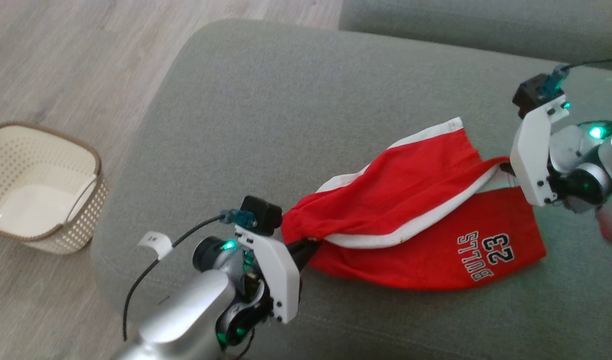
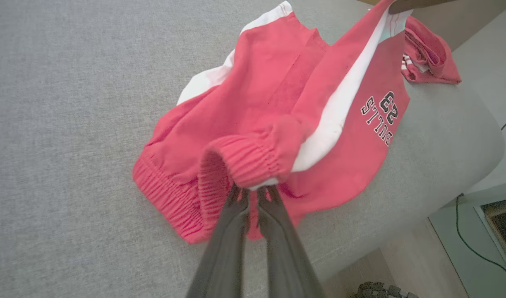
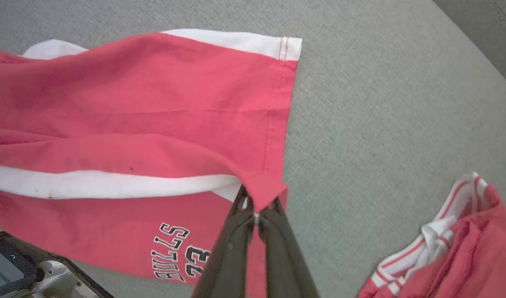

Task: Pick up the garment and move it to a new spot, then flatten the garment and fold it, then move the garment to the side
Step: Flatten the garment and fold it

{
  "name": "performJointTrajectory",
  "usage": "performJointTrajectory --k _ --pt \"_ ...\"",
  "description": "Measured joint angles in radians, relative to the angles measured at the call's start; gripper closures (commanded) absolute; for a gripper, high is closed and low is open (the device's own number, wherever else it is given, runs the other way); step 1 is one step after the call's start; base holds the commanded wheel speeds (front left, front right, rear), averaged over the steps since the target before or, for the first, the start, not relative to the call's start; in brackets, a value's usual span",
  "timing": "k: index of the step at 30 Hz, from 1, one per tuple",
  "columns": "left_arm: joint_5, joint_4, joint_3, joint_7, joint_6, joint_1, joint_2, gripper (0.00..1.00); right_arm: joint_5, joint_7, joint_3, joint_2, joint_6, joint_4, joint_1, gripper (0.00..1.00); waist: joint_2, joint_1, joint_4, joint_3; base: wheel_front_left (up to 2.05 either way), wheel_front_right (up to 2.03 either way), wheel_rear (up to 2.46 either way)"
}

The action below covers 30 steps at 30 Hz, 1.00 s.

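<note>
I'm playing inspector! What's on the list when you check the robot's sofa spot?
Surface: grey sofa cushion.
Job's things: red shorts with a white stripe and a BULLS 23 print, top layer lifted, bottom layer lying on the cushion.
Clutter: another red-and-white garment, bunched on the cushion nearby.
Jaws: left jaws shut on the shorts' elastic waistband; right jaws shut on a hem corner.
Cables: black cable looping off the left arm.
Surroundings: wooden floor with a cream basket standing on it.
</note>
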Motion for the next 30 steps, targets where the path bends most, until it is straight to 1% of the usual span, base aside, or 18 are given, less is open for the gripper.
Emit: performJointTrajectory --k 3,4,7,11,17,21,25,30 --pt "0.0 0.042 0.01 -0.019 -0.009 -0.02 -0.027 1.0 0.003 -0.044 0.025 0.005 0.0 0.048 -0.038 1.0 0.0 0.0 0.015 0.025 0.0 0.0 0.0" --pt "0.004 0.059 0.008 -0.023 -0.018 -0.029 -0.03 1.0 0.008 -0.05 0.03 0.005 0.0 0.066 -0.05 1.0 0.0 0.0 0.02 0.033 0.0 0.0 0.0" --pt "0.009 0.106 0.015 -0.039 -0.022 -0.052 -0.044 1.0 0.037 -0.051 0.055 0.003 0.0 0.105 -0.082 1.0 0.0 0.0 0.035 0.055 0.0 0.0 0.0" --pt "0.009 0.157 0.016 -0.051 -0.041 -0.079 -0.077 1.0 0.046 -0.077 0.088 -0.003 0.0 0.146 -0.122 1.0 0.0 0.0 0.056 0.08 0.0 0.0 0.0" --pt "-0.001 0.204 0.03 -0.1 -0.049 -0.122 -0.119 1.0 0.075 -0.137 0.075 0.003 0.0 0.24 -0.202 1.0 0.0 0.0 0.077 0.124 0.0 0.0 0.0" --pt "-0.001 0.239 0.035 -0.111 -0.059 -0.154 -0.14 1.0 0.07 -0.153 0.09 0.012 0.0 0.286 -0.241 1.0 0.0 0.0 0.088 0.148 0.0 0.0 0.0" --pt "-0.01 0.273 0.036 -0.119 -0.062 -0.171 -0.153 1.0 0.07 -0.17 0.117 0.021 0.0 0.321 -0.257 1.0 0.0 0.0 0.098 0.165 0.0 0.0 0.0" --pt "-0.022 0.316 0.036 -0.134 -0.078 -0.186 -0.171 1.0 0.072 -0.197 0.14 0.028 0.0 0.35 -0.269 1.0 0.0 0.0 0.107 0.183 0.0 0.0 0.0"
